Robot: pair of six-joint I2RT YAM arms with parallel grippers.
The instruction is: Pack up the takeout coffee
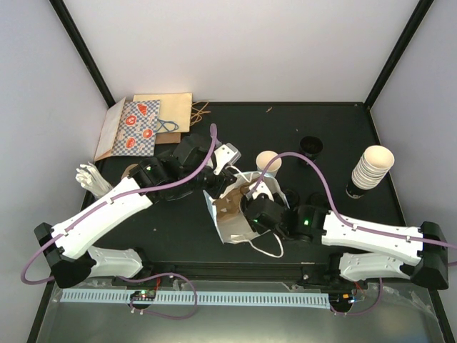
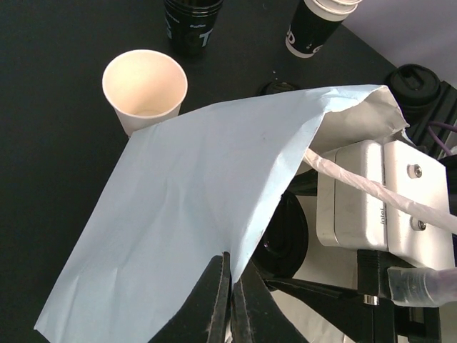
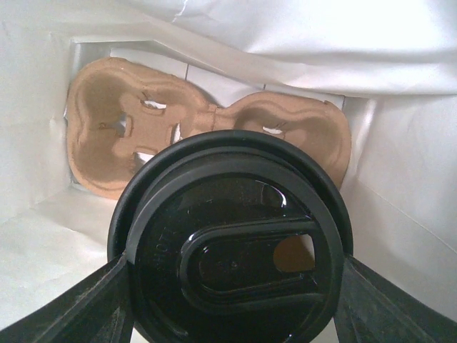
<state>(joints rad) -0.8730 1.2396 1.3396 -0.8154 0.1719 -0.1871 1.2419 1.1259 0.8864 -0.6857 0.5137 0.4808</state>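
Observation:
The white paper bag [image 1: 239,223] lies open mid-table, with the brown cup carrier [image 3: 207,132] at its bottom. My left gripper [image 2: 232,275] is shut on the bag's upper edge [image 2: 207,193] and holds the mouth up. My right gripper [image 3: 232,282] is inside the bag, shut on a takeout coffee cup; only the cup's black lid [image 3: 228,250] shows, just in front of the carrier. That lid also shows under the bag's edge in the left wrist view [image 2: 285,236]. Another lidded cup [image 2: 418,82] stands right of the bag.
An open cream cup without a lid [image 1: 269,163] stands just behind the bag. A black cup [image 1: 311,146] and a stack of cups [image 1: 371,168] stand at the right. Patterned and brown paper bags [image 1: 143,125] lie at the back left, white utensils [image 1: 93,179] at the left.

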